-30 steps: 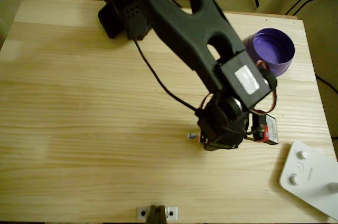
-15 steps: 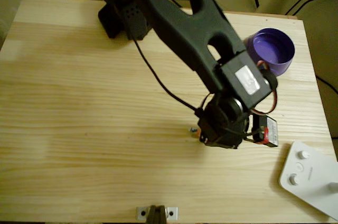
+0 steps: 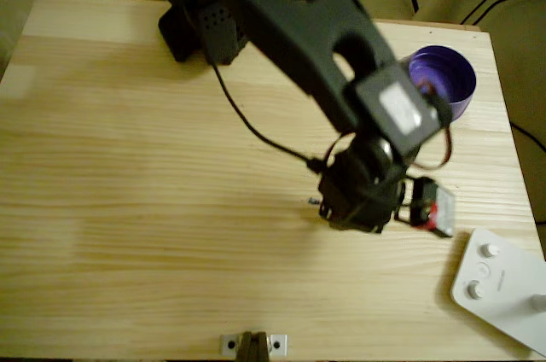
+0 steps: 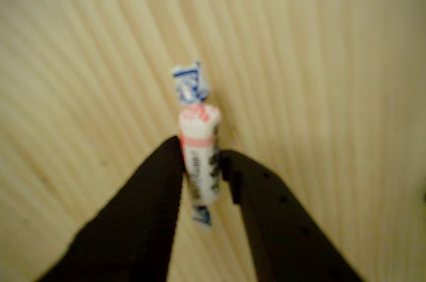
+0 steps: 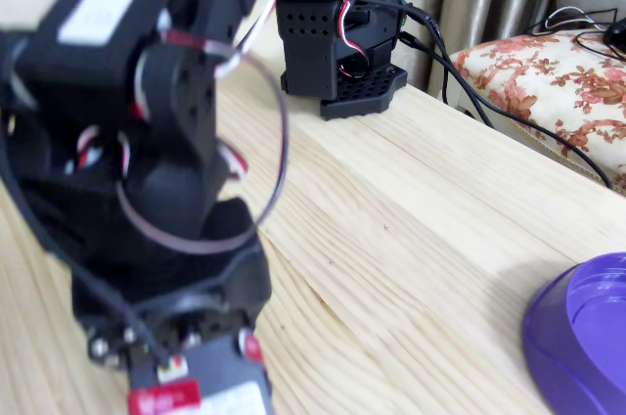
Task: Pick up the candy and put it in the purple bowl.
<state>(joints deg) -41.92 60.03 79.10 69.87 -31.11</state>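
Candy (image 4: 199,155) sits squeezed between the two black fingers of the end effector (image 4: 202,170) in the wrist view, its blue-white twisted tip sticking out past them over the wooden bench (image 4: 333,62). In the overhead view the end effector (image 3: 328,208) is down and to the left of the purple bowl (image 3: 450,80). A white box with knobs (image 3: 499,285) lies below the bowl, near the bench corner.

Count: one candy (image 4: 198,155), one purple bowl (image 3: 444,76), one white knobbed device (image 3: 503,289), one wooden table (image 3: 128,208).
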